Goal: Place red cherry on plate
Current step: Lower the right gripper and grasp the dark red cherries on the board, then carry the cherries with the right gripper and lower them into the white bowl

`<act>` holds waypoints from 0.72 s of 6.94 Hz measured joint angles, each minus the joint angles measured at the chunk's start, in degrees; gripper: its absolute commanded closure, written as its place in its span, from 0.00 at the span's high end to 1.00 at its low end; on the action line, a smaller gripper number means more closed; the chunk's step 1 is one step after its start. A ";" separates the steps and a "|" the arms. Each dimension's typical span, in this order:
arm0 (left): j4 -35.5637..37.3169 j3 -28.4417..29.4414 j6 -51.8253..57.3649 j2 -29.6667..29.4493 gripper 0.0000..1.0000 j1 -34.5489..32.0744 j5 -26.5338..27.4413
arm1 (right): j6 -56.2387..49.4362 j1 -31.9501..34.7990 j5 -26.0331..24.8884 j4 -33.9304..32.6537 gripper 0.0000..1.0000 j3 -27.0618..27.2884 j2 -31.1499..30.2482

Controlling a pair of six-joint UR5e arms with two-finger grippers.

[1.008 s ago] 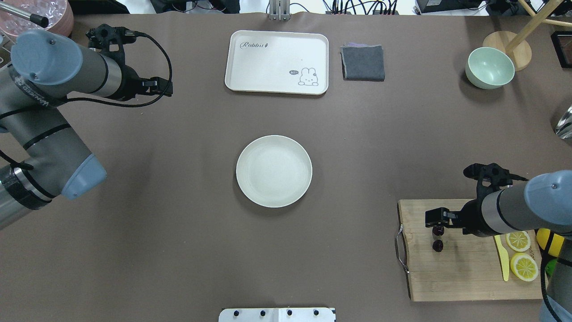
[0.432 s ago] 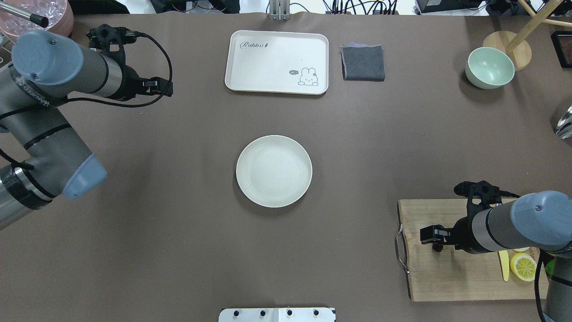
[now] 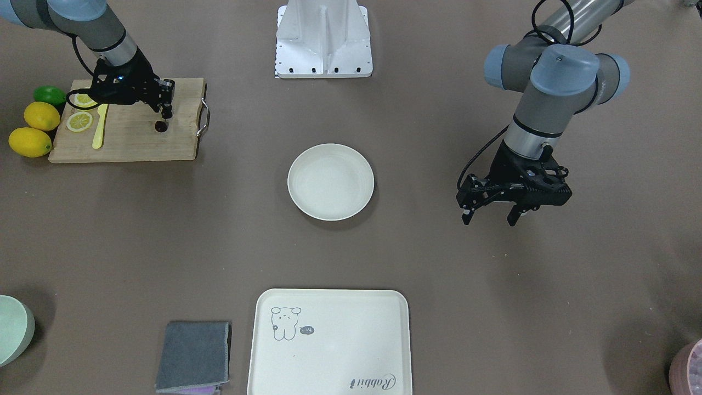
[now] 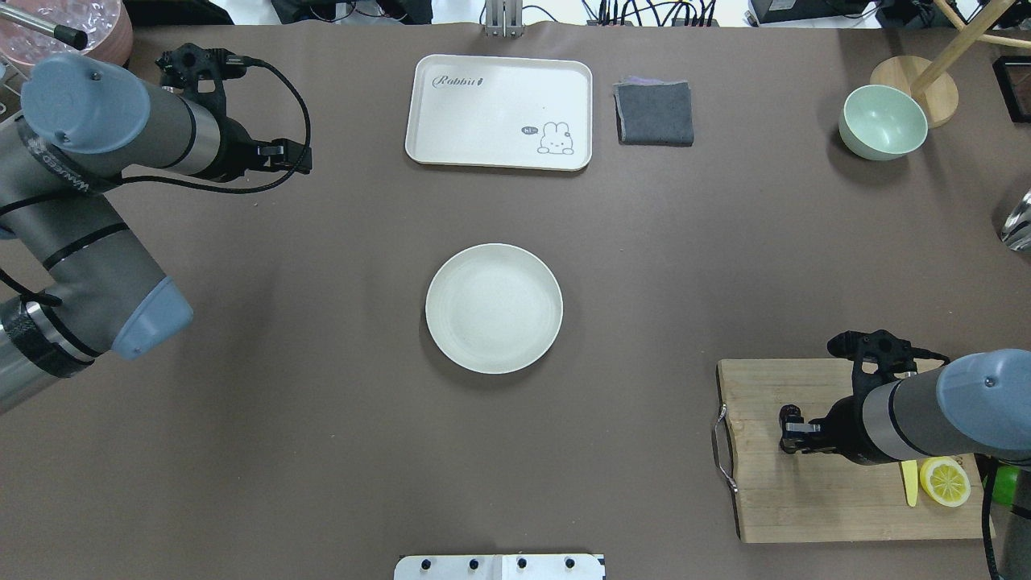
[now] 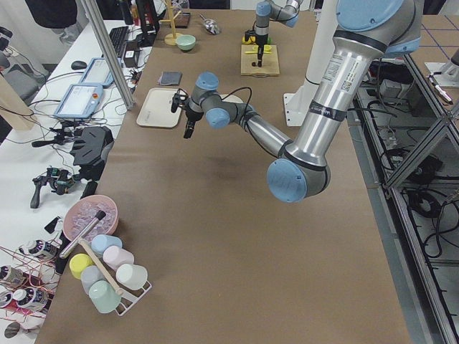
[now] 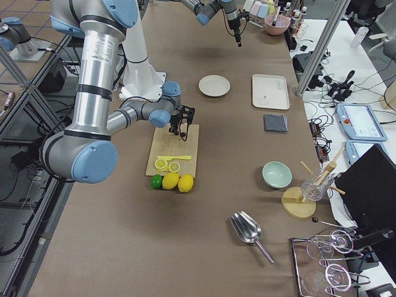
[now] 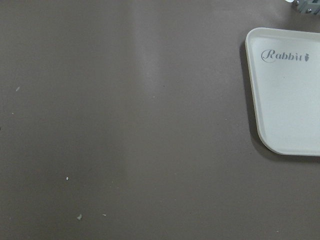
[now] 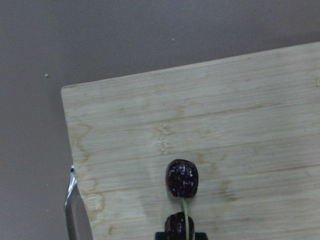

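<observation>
The red cherry (image 8: 182,178) is a dark pair on one thin stem, lying on the wooden cutting board (image 4: 805,499) near its handle end. My right gripper (image 8: 181,236) is low over it, its black tips closed around the lower fruit and stem. In the front-facing view one cherry (image 3: 160,127) shows just beyond the right gripper (image 3: 164,114). From overhead the right gripper (image 4: 791,441) hides only one fruit. The cream-white plate (image 4: 494,308) sits empty mid-table, well left of the board. My left gripper (image 3: 489,218) hangs open over bare table, holding nothing.
On the board lie lemon slices (image 3: 80,121) and a yellow knife (image 3: 98,129); whole lemons (image 3: 30,141) and a lime (image 3: 49,95) sit beside it. A rabbit-print tray (image 4: 499,111), grey cloth (image 4: 654,113) and pale green bowl (image 4: 884,122) line the far edge.
My right gripper moved toward the board's front, came down over the cherries and closed, so the overhead view now shows only one of them. The left arm stayed still.
</observation>
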 measured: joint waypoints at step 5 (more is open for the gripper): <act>0.04 0.31 1.85 0.10 0.98 -1.33 -0.12 | -0.36 4.76 2.44 -1.53 0.00 2.18 2.29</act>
